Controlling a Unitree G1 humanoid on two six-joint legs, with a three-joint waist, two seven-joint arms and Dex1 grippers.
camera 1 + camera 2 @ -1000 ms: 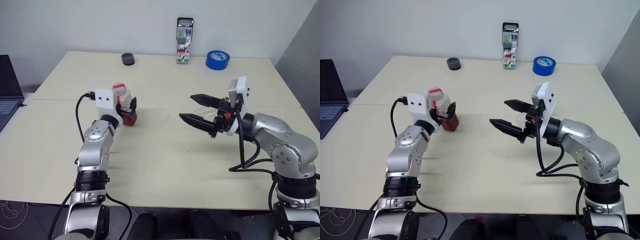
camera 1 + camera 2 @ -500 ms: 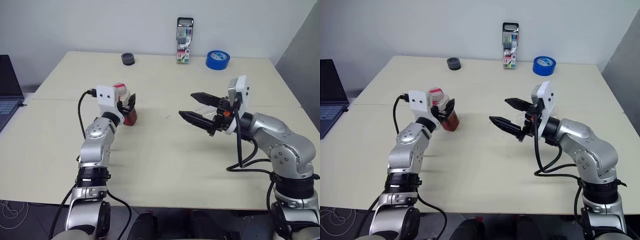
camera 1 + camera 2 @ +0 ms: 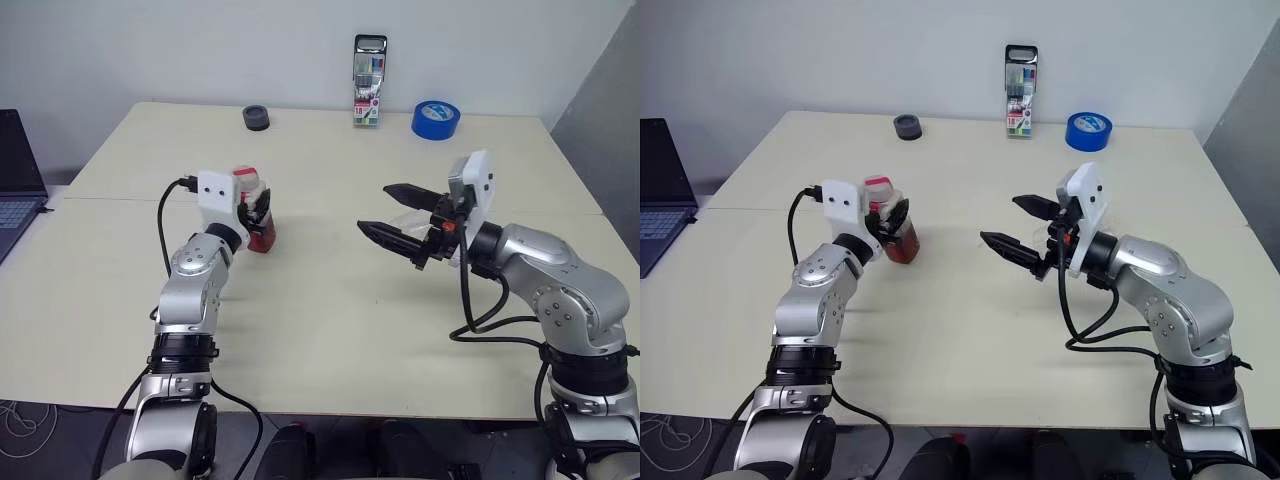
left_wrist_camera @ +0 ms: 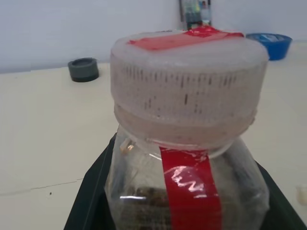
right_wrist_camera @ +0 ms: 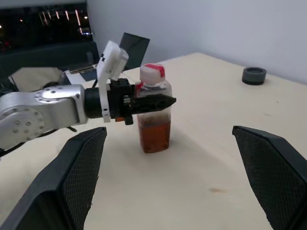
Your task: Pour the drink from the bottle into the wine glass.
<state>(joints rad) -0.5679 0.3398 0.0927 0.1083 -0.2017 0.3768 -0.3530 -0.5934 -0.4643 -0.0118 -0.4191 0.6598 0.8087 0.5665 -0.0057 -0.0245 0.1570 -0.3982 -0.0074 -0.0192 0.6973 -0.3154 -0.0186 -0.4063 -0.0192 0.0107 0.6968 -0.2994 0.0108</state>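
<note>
The bottle (image 3: 256, 212) stands upright on the table (image 3: 320, 330), left of centre. It is clear plastic with a pale cap (image 4: 187, 72) and a strip of red tape. The reddish-brown drink (image 5: 153, 136) fills its lower part. My left gripper (image 3: 262, 208) is level and shut on the bottle's body just under the cap. My right gripper (image 3: 373, 208) hovers open right of centre, pointing at the bottle across a gap, with nothing between its fingers (image 5: 76, 182). A faint clear shape (image 3: 405, 220) by those fingers may be the wine glass; I cannot tell.
A tall marker pack (image 3: 369, 82), a blue tape roll (image 3: 435, 119) and a small dark ring (image 3: 256, 118) sit along the table's far edge. A laptop (image 3: 15, 180) lies off the table's left side. Bare tabletop stretches between the two grippers.
My left gripper has gone from open around the bottle to shut on it. The hand and bottle have shifted slightly to the right. The right gripper has stayed open in place.
</note>
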